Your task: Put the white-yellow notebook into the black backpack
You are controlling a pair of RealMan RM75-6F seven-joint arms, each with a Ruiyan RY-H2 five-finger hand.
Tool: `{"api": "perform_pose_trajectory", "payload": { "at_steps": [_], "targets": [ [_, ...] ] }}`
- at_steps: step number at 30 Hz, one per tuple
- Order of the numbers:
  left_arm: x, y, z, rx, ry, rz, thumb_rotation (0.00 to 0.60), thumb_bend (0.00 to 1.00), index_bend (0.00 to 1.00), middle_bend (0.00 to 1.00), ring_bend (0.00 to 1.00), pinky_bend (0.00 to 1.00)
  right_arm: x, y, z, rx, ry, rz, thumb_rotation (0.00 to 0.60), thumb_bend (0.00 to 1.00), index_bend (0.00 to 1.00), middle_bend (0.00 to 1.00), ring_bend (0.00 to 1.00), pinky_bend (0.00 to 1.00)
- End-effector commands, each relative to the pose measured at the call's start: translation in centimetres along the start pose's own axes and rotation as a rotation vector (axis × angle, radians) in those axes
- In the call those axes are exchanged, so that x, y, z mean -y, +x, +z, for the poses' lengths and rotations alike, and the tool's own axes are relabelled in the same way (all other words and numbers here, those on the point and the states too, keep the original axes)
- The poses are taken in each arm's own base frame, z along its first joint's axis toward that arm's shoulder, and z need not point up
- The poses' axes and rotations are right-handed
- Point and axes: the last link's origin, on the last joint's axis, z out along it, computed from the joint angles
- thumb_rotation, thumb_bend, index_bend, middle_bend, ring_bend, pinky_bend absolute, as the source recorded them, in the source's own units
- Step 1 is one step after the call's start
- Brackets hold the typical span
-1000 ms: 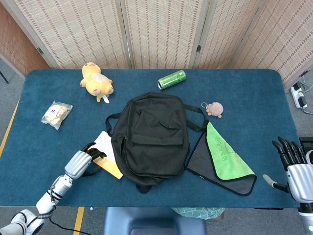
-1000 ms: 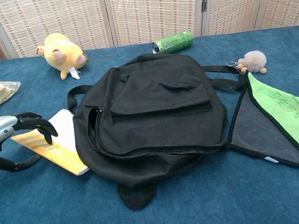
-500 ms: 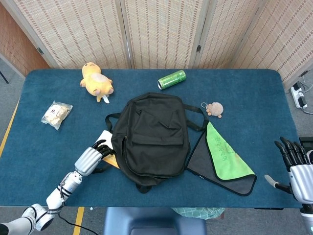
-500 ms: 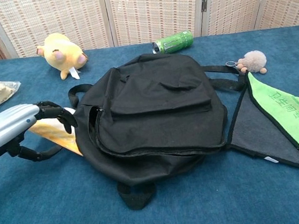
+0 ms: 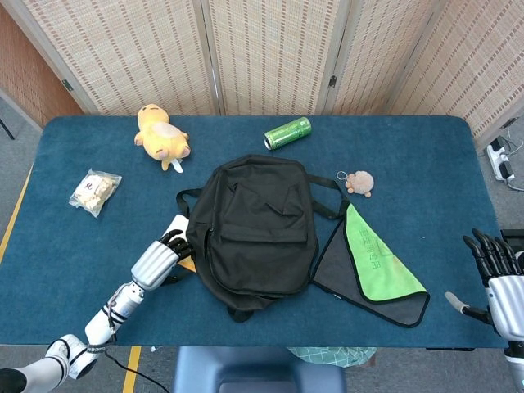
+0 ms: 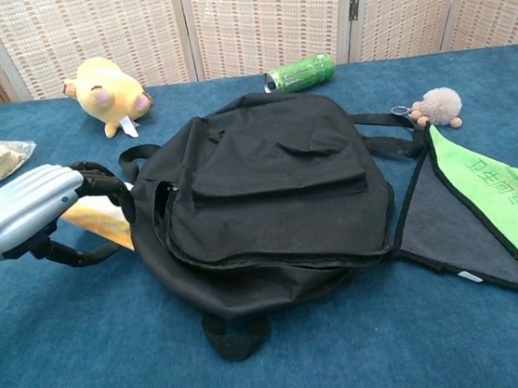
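The left hand [image 6: 27, 209] gripped the white-yellow notebook [image 6: 98, 218], part of which was hidden under the left edge of the black backpack [image 6: 268, 193]. The right hand [image 5: 501, 278] hung off the table's edge, fingers apart and empty. Nothing held the backpack down, so a push could have shoved the bag sideways or snagged the notebook's corner on the zipper lip.

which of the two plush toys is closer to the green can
The small pinkish-beige plush keychain, right of the black backpack. It lies a short way from the green can; the yellow plush sits farther off, at the far left.
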Motion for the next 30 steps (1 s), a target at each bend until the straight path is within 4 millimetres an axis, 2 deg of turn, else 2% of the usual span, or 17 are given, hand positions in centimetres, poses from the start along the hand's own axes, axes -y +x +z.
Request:
{"api": "perform_pose_trajectory", "payload": {
  "at_steps": [1,11,20,24,30],
  "targets": [
    [0.0,0.0,0.1,-0.03,-0.003,0.019,0.6,0.45,0.55,0.5,0.42,0.24,0.0,0.0,0.0,0.001,0.0,-0.001,0.6,0.16,0.0,0.05,0.04,0.0],
    [0.8,0.5,0.6,-0.072,-0.004,0.072,0.6,0.53,0.59,0.53,0.44,0.25,0.0,0.2,0.0,-0.004,0.002,0.0,0.6,0.16,0.0,0.05,0.04,0.0],
    [1.7,1.3,0.7,-0.113,0.029,0.056,0.6,0.54,0.61,0.55,0.46,0.26,0.1,0.3,0.1,-0.009,0.007,0.0,0.6,0.16,0.0,0.05,0.04,0.0],
    [2.6,2.5,0.0,-0.146,0.057,0.009,0.6,0.54,0.61,0.55,0.46,0.26,0.1,0.3,0.2,-0.01,0.01,0.0,0.6,0.16,0.0,0.05,0.04,0.0],
    [4.2,5.4,-1.7,-0.194,0.092,0.003,0.6,0.54,0.61,0.55,0.46,0.26,0.4,0.3,0.4,-0.009,0.021,0.0,0.6,0.16,0.0,0.05,0.04,0.0]
  ]
}}
